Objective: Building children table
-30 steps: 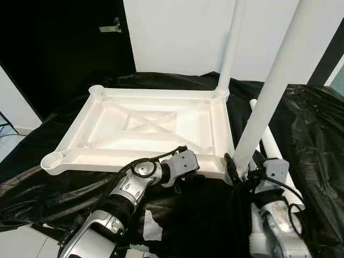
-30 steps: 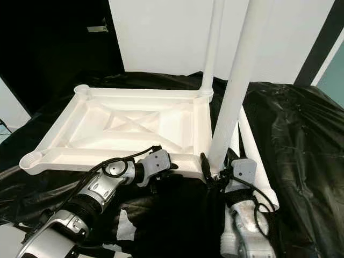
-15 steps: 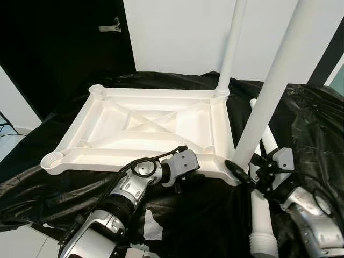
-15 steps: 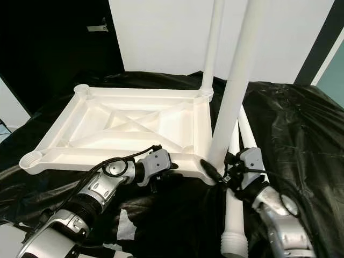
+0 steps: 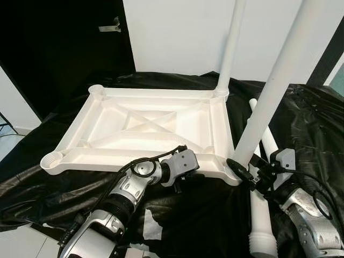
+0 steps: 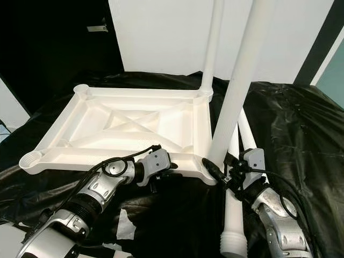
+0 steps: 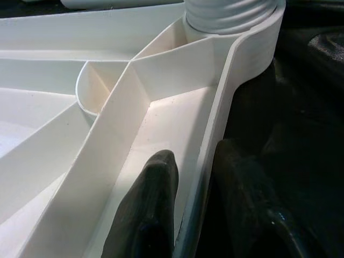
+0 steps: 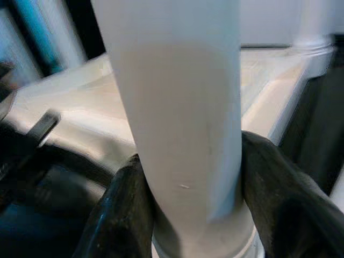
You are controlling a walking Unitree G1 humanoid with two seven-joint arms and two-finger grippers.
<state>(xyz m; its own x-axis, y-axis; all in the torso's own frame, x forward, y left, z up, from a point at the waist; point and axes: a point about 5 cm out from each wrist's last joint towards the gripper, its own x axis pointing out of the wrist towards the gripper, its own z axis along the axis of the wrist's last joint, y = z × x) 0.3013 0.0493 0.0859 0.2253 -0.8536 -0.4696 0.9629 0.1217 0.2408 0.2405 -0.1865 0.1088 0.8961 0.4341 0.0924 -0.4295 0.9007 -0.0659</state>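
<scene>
A white tabletop (image 5: 145, 129) lies upside down on black sheeting (image 5: 312, 123). Two legs stand in its corners: one (image 5: 230, 48) at 12 o'clock, a near leg (image 5: 269, 91) at 3 o'clock. The left gripper (image 7: 188, 209) pinches the tabletop's near rim at 6 o'clock, one finger (image 7: 148, 207) inside, the other outside. The right gripper (image 8: 188, 215) is closed around the near leg's base. A loose leg (image 5: 262, 215) lies on the sheeting just beside it.

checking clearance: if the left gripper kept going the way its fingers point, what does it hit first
Probably the near-right corner socket holding the screwed-in leg; the left gripper straddles the tabletop rim, aimed along it.
</scene>
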